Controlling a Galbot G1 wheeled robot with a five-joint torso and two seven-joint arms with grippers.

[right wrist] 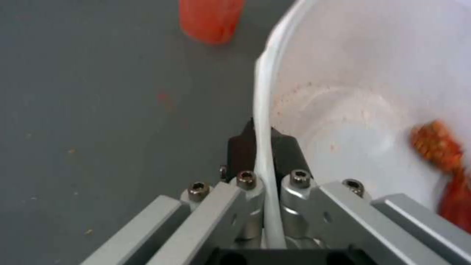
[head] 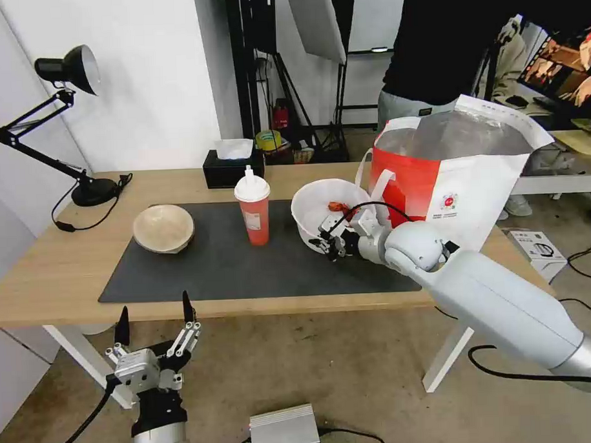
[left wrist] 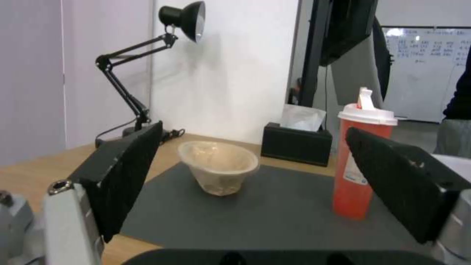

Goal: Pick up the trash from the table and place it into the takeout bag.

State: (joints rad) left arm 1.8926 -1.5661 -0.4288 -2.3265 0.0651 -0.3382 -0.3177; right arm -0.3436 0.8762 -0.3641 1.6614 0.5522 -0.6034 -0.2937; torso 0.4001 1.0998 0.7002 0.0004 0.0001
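Fingers: right gripper [right wrist: 262, 138] pinches the rim of the white bowl [head: 321, 204]; left gripper [head: 155, 317] spread wide, below the table edge at 7 o'clock.
Surface: light-wood table [head: 45, 269], dark grey mat [head: 245, 268]; beige bowl [head: 163, 228] at 9 o'clock of the red cup [head: 254, 212].
Bag: takeout bag [head: 449, 171] at 3 o'clock of the white bowl.
Room: desk lamp [head: 64, 68], tissue box [head: 232, 167], whiteboard [left wrist: 424, 73].
Writing: unreadable.

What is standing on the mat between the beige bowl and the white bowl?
The red drink cup with its white lid stands on the dark mat, between the beige bowl and the white bowl, as the head view shows.
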